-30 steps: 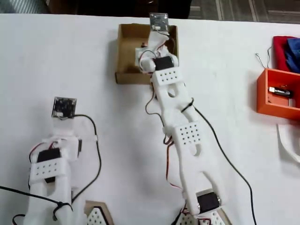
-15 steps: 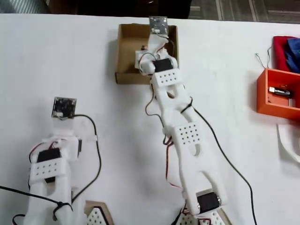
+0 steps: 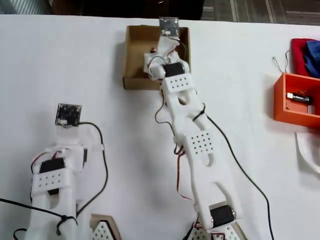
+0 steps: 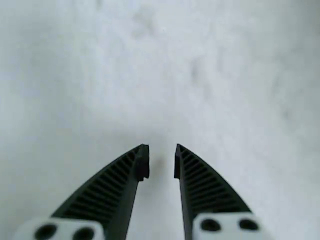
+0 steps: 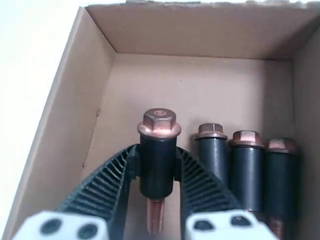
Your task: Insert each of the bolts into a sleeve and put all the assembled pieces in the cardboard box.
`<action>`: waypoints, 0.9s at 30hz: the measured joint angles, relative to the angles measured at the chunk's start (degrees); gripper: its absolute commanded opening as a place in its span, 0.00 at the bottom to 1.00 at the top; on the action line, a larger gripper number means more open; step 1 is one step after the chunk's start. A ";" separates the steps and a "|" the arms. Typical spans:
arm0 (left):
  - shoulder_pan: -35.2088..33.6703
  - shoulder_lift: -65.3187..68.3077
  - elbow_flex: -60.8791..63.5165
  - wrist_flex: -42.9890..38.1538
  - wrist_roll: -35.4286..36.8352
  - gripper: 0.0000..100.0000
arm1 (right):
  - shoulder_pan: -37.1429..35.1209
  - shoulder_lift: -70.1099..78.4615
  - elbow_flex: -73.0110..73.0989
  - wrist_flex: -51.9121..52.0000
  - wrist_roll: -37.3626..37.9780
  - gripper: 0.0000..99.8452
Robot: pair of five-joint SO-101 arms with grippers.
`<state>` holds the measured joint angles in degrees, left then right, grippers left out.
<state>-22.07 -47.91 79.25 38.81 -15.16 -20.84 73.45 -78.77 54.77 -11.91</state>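
Cardboard box [image 3: 134, 55] sits at the worktop's [image 3: 75, 55] far edge. Inside it the right claw [image 5: 157, 159] is clamped on a sleeved bolt [image 5: 158, 150], just beside three more assembled pieces [image 5: 247, 167] lying side by side. Left claw [image 4: 161, 161], tips slightly apart and empty, hangs toward the worktop's near left corner.

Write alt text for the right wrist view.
The right gripper clamps a black cylindrical sleeve with a copper-coloured hex bolt through it, inside a brown cardboard box. Three more such assembled pieces sit side by side next to it.
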 measured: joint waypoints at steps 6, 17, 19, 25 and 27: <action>0.00 0.00 0.00 0.00 0.00 0.11 | 0.00 0.00 0.00 -0.26 0.00 0.02; 0.00 0.00 0.00 0.00 0.00 0.11 | 0.09 0.00 0.00 0.35 0.00 0.02; 0.00 0.00 0.00 0.00 0.00 0.11 | 0.09 0.00 0.00 0.35 0.00 0.02; 0.00 0.00 0.00 0.00 0.00 0.11 | 0.09 0.00 2.02 0.53 0.00 0.02; 0.00 0.00 0.00 0.00 0.00 0.11 | 0.09 0.00 2.99 0.62 0.00 0.02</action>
<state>-22.07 -47.91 79.25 38.81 -15.16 -20.75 73.45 -75.78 55.38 -11.91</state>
